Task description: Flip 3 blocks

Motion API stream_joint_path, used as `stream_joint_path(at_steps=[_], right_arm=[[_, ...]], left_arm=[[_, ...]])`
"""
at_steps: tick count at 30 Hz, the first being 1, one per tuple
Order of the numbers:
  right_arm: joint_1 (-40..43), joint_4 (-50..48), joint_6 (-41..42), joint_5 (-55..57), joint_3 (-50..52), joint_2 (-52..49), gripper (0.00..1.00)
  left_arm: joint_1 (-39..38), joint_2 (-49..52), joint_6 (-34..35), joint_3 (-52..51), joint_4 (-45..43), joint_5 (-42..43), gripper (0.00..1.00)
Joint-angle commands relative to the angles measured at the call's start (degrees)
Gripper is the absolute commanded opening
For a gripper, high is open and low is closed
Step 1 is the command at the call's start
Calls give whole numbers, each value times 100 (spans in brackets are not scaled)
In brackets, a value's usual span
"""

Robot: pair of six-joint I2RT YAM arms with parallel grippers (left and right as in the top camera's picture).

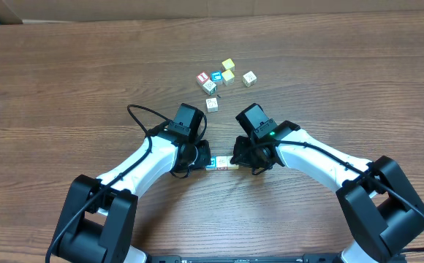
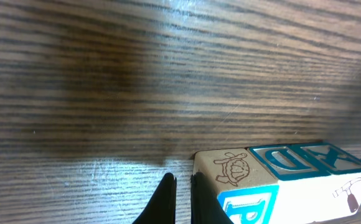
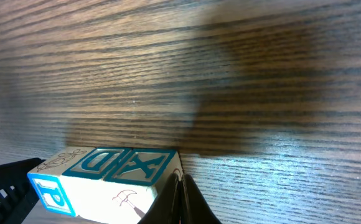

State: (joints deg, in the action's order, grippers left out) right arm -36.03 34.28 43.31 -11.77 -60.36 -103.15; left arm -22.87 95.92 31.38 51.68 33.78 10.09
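Three pale wooden blocks lie end to end in a tight row between my two grippers. In the left wrist view the row reads: a block with a turtle drawing on top and a blue P face, a teal D block, and a teal X block with a hammer drawing on its side. My left gripper is shut, with its tips against the turtle block's end. My right gripper is also shut and presses the X block's outer end. Neither gripper holds anything between its fingers.
Several loose cubes sit in a cluster farther back on the wooden table: a red-faced one, a blue-faced one, two yellow ones, and pale ones. Both white arms converge on the table's middle.
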Motion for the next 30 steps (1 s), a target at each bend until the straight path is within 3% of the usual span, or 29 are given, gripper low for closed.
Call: stream_joint_path(at_steps=[1,17,30], right_arm=[[-2,-59,367,-216,31,-17,4],[-11,-15,1847,-789,31,-17,4],[-588,-111,4140,-754,31,-17,4]], left_arm=[[-15,42,57,-46,-114,153,4],[-13,42,35,-46,-905,138,4],[-15,42,31,-46,-1327,-142,5]])
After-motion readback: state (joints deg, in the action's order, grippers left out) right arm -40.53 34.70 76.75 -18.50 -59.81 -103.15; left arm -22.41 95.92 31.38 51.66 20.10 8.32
